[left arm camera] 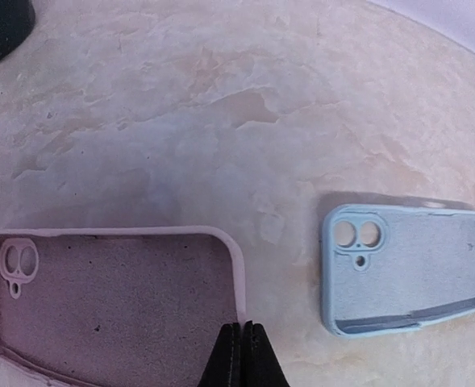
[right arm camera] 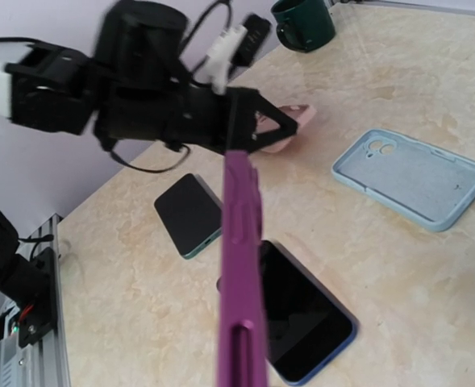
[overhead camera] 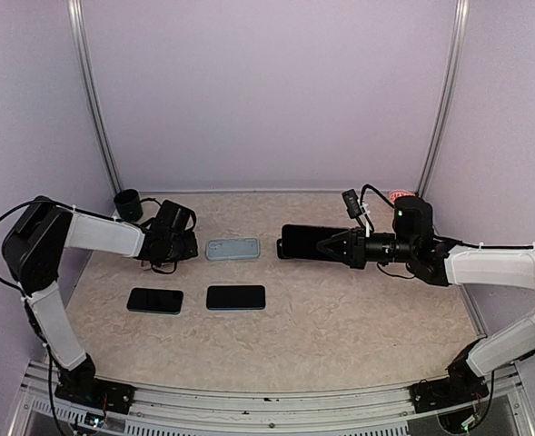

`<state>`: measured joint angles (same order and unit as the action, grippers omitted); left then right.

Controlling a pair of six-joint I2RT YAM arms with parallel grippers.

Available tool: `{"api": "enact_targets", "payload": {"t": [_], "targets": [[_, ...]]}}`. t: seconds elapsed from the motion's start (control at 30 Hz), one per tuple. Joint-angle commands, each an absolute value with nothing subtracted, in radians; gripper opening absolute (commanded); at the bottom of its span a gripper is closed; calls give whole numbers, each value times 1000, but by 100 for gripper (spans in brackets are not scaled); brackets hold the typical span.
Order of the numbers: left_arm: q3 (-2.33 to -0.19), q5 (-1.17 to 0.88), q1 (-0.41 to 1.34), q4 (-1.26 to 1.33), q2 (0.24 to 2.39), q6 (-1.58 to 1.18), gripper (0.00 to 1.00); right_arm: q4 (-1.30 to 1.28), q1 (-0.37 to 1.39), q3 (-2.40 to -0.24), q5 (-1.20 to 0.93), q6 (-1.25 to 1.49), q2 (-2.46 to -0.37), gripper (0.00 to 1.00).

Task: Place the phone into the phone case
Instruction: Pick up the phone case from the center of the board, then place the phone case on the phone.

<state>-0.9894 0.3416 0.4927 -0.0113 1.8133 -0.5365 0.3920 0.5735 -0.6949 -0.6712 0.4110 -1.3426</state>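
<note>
A pink phone case (left arm camera: 108,310) is held off the table, open side up. My left gripper (left arm camera: 241,348) is shut on its right rim. In the top view my left gripper (overhead camera: 174,243) covers that case. My right gripper (overhead camera: 329,245) is shut on a phone with a purple edge (overhead camera: 301,241), held above the table with its dark screen up. In the right wrist view this phone (right arm camera: 241,266) is edge-on. A light blue phone case (overhead camera: 232,248) lies empty between the two grippers. Two more phones lie flat nearer the front, one green-edged (overhead camera: 154,300) and one blue-edged (overhead camera: 235,297).
A dark green mug (overhead camera: 127,204) stands at the back left corner behind my left arm. Metal rails (overhead camera: 93,91) run up the back wall on both sides. The table's front edge has an aluminium frame (overhead camera: 267,404).
</note>
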Motion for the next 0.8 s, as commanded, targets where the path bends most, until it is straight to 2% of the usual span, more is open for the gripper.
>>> {"api": "enact_targets", "payload": {"t": [0.0, 0.5, 0.77], "targets": [[-964, 371, 557, -27, 1719, -582, 0, 426, 585, -729, -672, 398, -1344, 0], [-894, 375, 851, -78, 1578, -741, 0, 447, 587, -689, -652, 397, -1319, 0], [-922, 371, 975, -106, 1587, -796, 0, 462, 587, -671, -648, 401, -1311, 0]]}}
